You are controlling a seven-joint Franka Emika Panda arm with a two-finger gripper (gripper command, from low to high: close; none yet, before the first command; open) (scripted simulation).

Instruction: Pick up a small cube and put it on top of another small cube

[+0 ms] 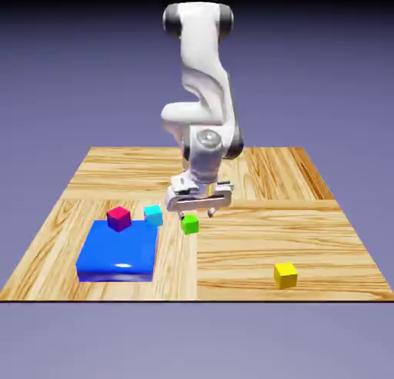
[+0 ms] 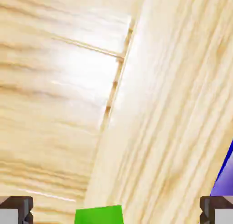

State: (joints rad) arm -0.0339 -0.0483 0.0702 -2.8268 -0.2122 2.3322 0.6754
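1. The wooden worktop (image 1: 254, 239) lay bare around me before a plain blue-violet backdrop, its planks pale and glossy
2. The flat blue block (image 1: 117, 254) sat at the exterior view's left, carrying a magenta cube (image 1: 118, 217) on its far edge
3. My gripper (image 1: 198, 211) hung low with its jaws spread wide and empty, set to descend, I judged
4. The green cube (image 1: 190, 224) rested on the wood just below my fingertips, beside the cyan cube (image 1: 154, 214); the yellow cube (image 1: 285, 275) stood well apart

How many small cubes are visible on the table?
4: magenta cube on the blue block, cyan cube beside it, green cube below the hand, yellow cube apart.
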